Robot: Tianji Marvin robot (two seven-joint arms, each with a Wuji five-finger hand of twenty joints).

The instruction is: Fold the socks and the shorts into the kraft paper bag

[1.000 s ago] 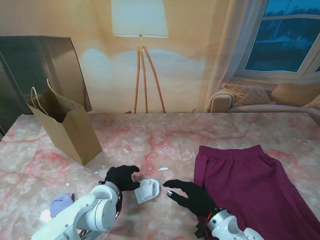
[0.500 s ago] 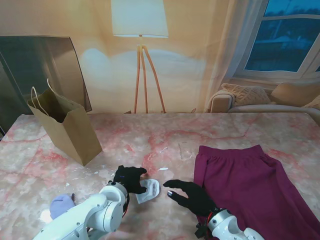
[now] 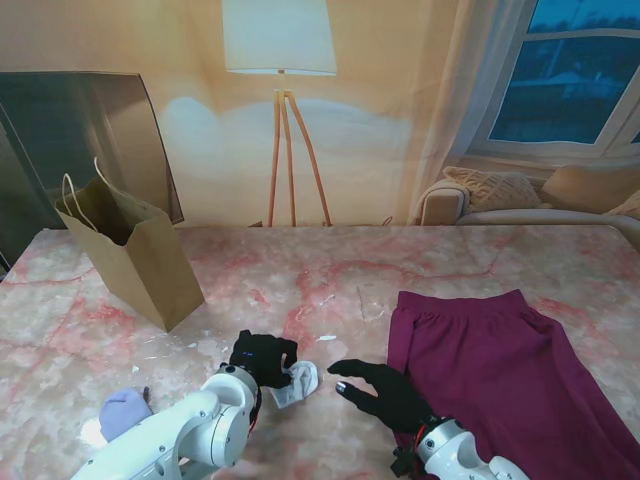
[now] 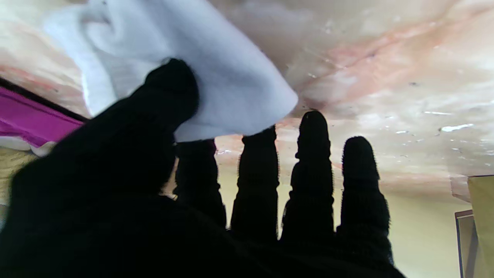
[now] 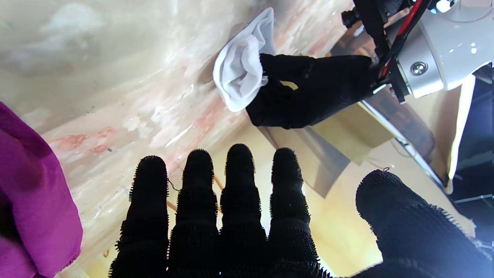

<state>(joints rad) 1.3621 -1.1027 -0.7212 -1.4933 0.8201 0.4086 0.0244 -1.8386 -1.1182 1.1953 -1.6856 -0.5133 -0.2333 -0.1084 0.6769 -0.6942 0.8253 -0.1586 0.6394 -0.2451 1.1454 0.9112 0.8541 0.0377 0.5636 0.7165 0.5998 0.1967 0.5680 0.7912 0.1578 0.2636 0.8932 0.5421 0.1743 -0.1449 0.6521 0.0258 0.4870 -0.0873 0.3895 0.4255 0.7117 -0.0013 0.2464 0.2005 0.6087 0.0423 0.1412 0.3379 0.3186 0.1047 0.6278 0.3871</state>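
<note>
Left hand (image 3: 264, 357): black-gloved, closed on the white sock (image 3: 297, 381), at about 6 o'clock on the marble table (image 3: 330, 270) in the stand view. Thumb (image 4: 170, 87) pressed onto one face of the cloth in the left wrist view, index and middle fingers tucked behind its lower edge, ring and little fingers extended and clear of it. Sock bunched and partly doubled over, projecting from the hand toward 3 o'clock, lower edge at or near the table surface; contact not determinable. Same grasp confirmed in the right wrist view: left hand (image 5: 305, 94) wrapped around one end of the sock (image 5: 241, 65).

Right hand (image 3: 385, 390): holding nothing, fingers spread and extended toward 9 o'clock, palm facing sideways, just beside the sock and apart from it. Four fingers (image 5: 239, 181) straight and side by side in the right wrist view, thumb held apart.

Maroon shorts (image 3: 500, 375): spread flat at 4 o'clock of the table, left edge just beside the right hand.

Lavender sock (image 3: 125, 410): bunched at 8 o'clock, near the left forearm, untouched.

Kraft paper bag (image 3: 135, 255): upright, mouth open, handles raised, at 10 o'clock, well apart from both hands.

Beyond the table: floor lamp (image 3: 282, 60) at 12 o'clock, sofa (image 3: 520, 200) at 2 o'clock.
</note>
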